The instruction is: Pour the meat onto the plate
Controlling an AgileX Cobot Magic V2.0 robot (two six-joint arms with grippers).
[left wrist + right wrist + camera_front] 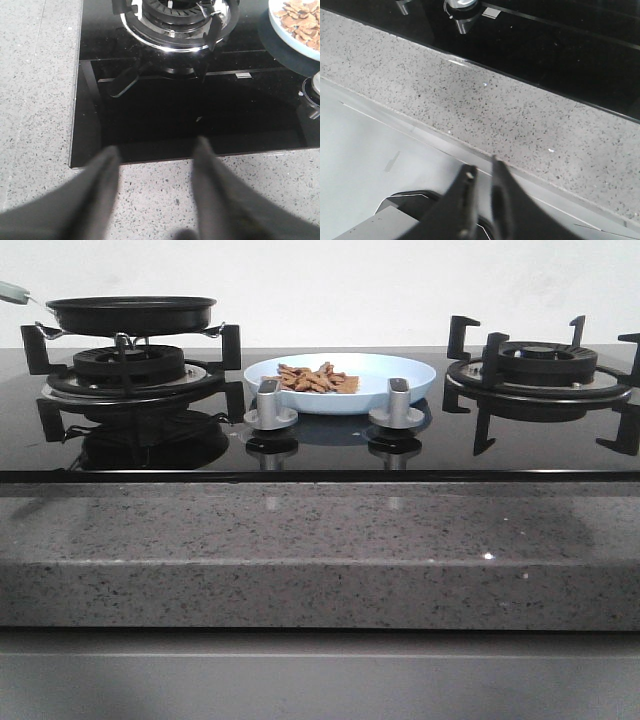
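The plate (405, 373) sits on the black glass hob between the two burners, with the meat (317, 378) heaped on its left half. Both also show at the corner of the left wrist view, the plate (286, 34) and the meat (300, 19). The black frying pan (130, 312) rests on the left burner. Neither gripper shows in the front view. My left gripper (157, 147) is open and empty over the speckled counter, at the hob's front edge. My right gripper (482, 167) has its jaws almost together and holds nothing, low beside the counter's front edge.
Two silver knobs (270, 405) (398, 405) stand just in front of the plate. The right burner (540, 370) carries black pan supports. A grey speckled stone counter (320, 550) runs along the front. The pan's pale handle (12, 292) sticks out left.
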